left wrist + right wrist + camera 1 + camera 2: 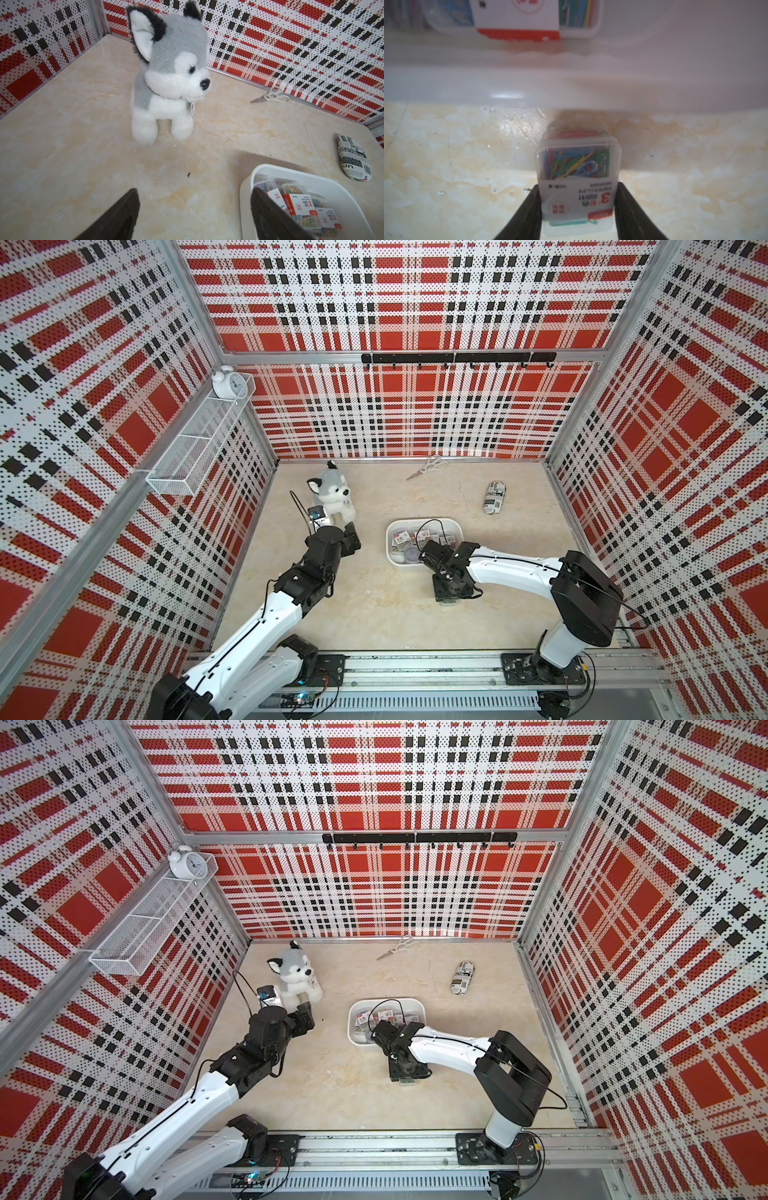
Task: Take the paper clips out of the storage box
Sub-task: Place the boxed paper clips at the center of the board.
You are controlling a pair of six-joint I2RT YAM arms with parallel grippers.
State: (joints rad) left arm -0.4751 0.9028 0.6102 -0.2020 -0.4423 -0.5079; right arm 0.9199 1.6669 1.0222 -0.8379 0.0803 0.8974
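Bare table (374,626) lies open across the near half, and a clear lane runs between the plush dog (332,495) and the storage box (395,558), with the left gripper (194,190), jaws wide, at the dog's end. The right arm (511,568) slants over the box's near right corner, blocking entry there; the far rim stands free. Just outside the near wall the right gripper (577,186) clamps a case of paper clips (577,164), seemingly low over the table.
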